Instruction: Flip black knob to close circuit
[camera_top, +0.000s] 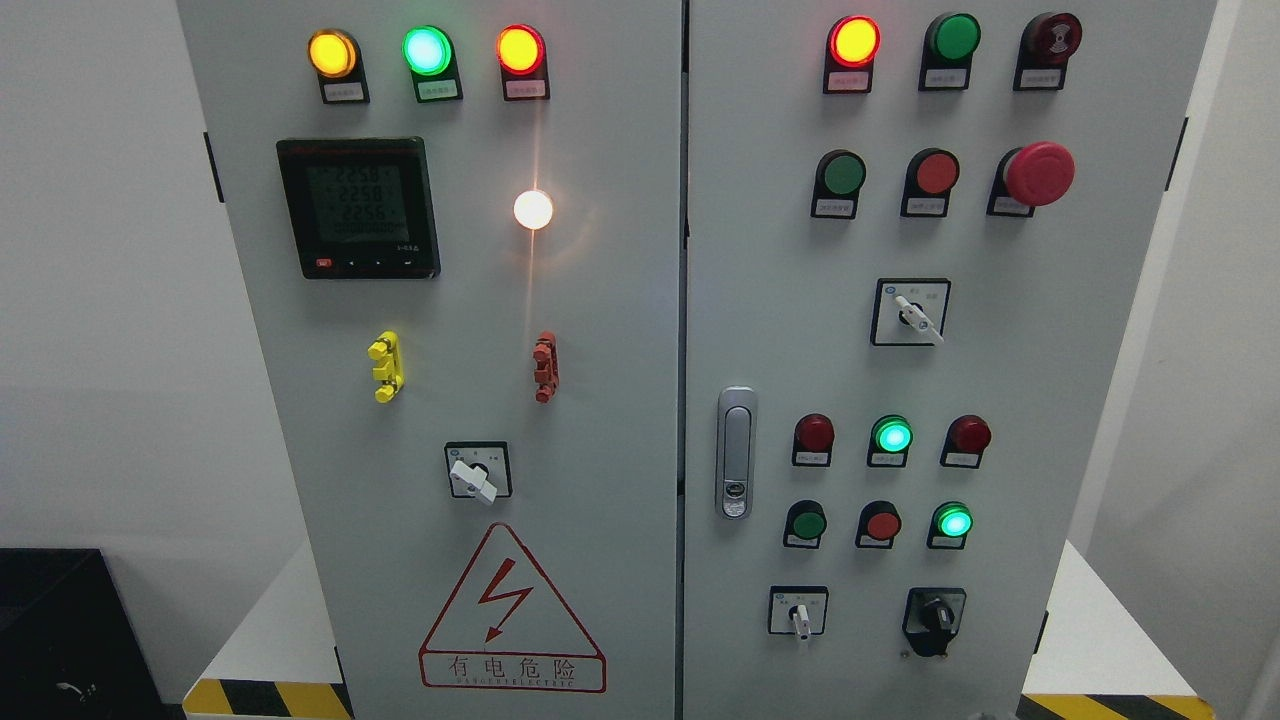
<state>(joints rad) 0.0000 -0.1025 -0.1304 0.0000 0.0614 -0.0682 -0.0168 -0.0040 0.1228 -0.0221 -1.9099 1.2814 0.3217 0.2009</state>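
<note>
Head view showed you one grey cabinet (620, 400) with two doors, filling the frame; neither robot hand was in view, so you could not tell whether the fingers were apart or together.

Left door, largest items first: a warning triangle (512, 610) with a lightning bolt at the bottom; a dark meter (358, 208) with lit digits near the top; a row of three lit lamps (427, 50) above it, amber, green and red; a bright white lamp (533, 209) beside the meter; a yellow clip (385, 367) and a red clip (545, 367) below; a white-handled switch (477, 472) under them.

Right door: a door handle (736, 452) at its left edge; a red mushroom button (1038, 174); rows of lamps and push buttons, some lit green; two more white-handled switches, one mid-door (912, 312) and one low (799, 612).

The black knob (934, 616) sat at the lower right of the right door, just beside the low white switch. It was not the smallest target listed. You could judge it rigid plastic, stiff with a detent, not fragile, perhaps smooth enough to slip. You would best pinch its raised ridge from both sides and twist.

No containers appeared; the doors were shut and the contents hidden.
</note>
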